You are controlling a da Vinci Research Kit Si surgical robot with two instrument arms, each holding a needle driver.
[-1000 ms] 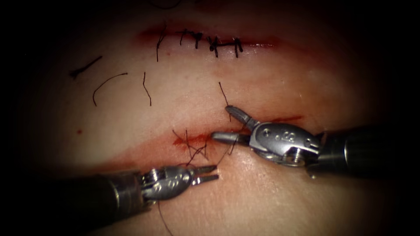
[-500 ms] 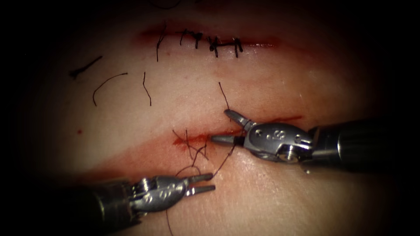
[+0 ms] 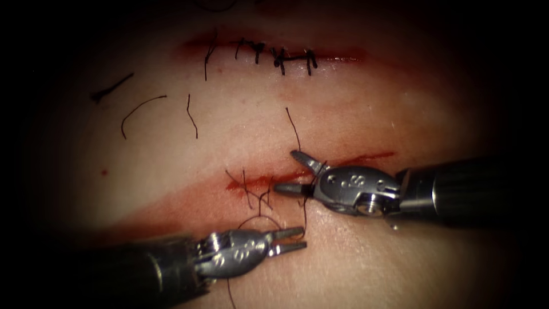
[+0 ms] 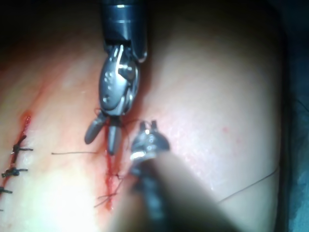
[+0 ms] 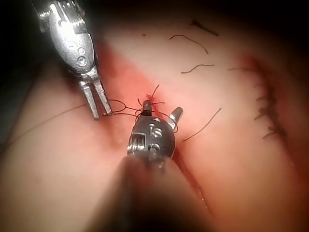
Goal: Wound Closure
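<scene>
Endoscope view: your right tool (image 3: 294, 171) gapes over the cut (image 3: 257, 182), empty; your left tool (image 3: 298, 240), jaws parted, touches thread (image 3: 257, 218) on red-smeared tissue (image 3: 354, 114)

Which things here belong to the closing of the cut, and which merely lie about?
In use:
left tool, jaws open
right tool, jaws open
thread at the open cut
tissue

Lying about:
cut ends of thread
stitched cut
</scene>
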